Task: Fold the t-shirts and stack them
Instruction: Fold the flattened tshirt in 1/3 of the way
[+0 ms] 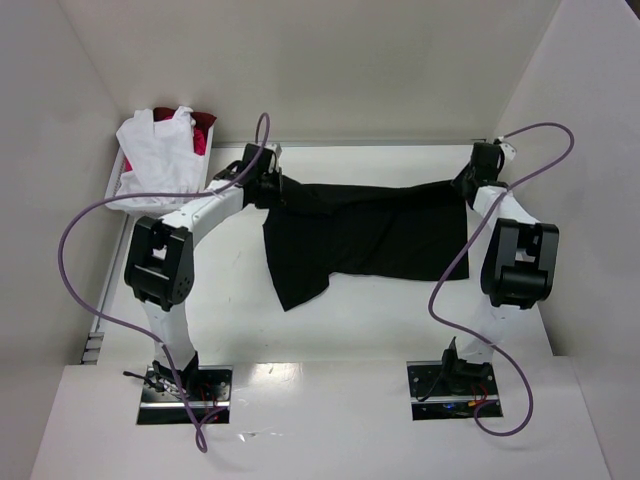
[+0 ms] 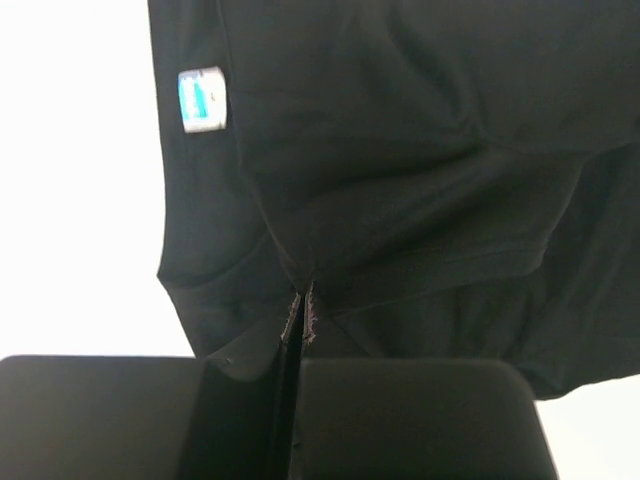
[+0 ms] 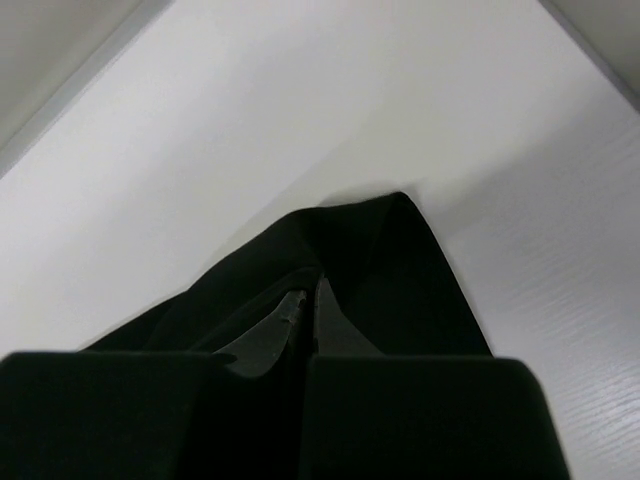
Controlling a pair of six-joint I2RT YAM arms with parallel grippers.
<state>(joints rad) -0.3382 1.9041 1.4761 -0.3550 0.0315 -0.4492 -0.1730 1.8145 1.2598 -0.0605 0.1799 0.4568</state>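
Note:
A large black t-shirt [image 1: 360, 235] hangs stretched between my two grippers over the far half of the table. My left gripper [image 1: 268, 183] is shut on its left end; in the left wrist view the jaws [image 2: 302, 300] pinch black cloth, with the light-blue neck label [image 2: 202, 99] up left. My right gripper [image 1: 470, 180] is shut on the shirt's right end; in the right wrist view the jaws [image 3: 308, 300] pinch a fold of the black cloth [image 3: 400, 260]. A white t-shirt [image 1: 155, 160] and a red one [image 1: 203, 125] lie piled at the far left.
The white and red shirts lie in a white basket [image 1: 115, 190] against the left wall. White walls close in the table [image 1: 370, 320] at left, back and right. Purple cables [image 1: 80, 260] loop off both arms.

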